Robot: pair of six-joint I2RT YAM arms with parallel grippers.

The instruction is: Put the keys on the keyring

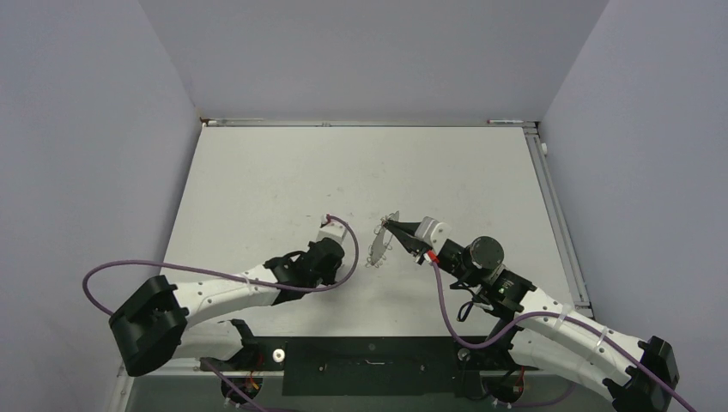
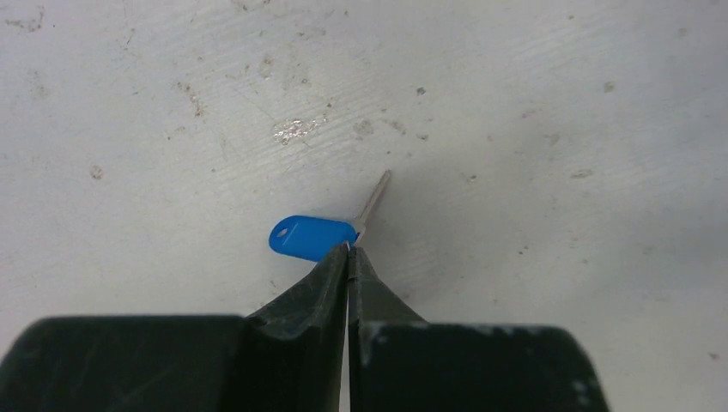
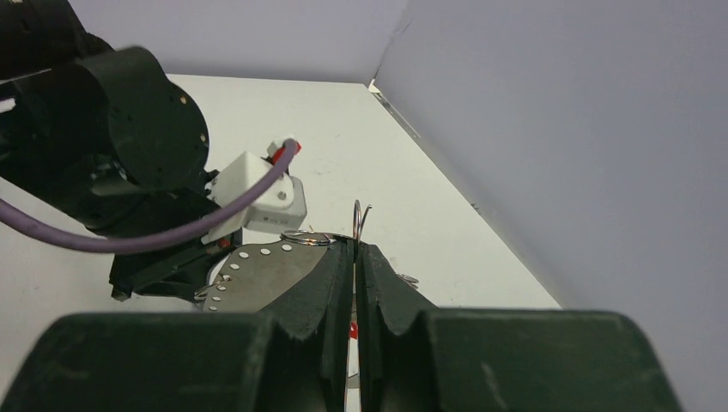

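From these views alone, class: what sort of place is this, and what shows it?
Probably a robotics lab cell: a scuffed white table walled by plain grey panels, with two cabled arms bolted at its edge.

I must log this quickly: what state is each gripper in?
Left gripper: closed, tips touching the small blue-headed key; hold unclear.
Right gripper: closed on the silvery metal keyring.

On the table (image 1: 257,172), near its middle, the left gripper (image 2: 348,253) sits left of the right gripper (image 3: 354,249), close but apart, with the keyring (image 3: 266,270) between them at the right one's tips and a key (image 2: 313,237) on the table at the left one's tips.
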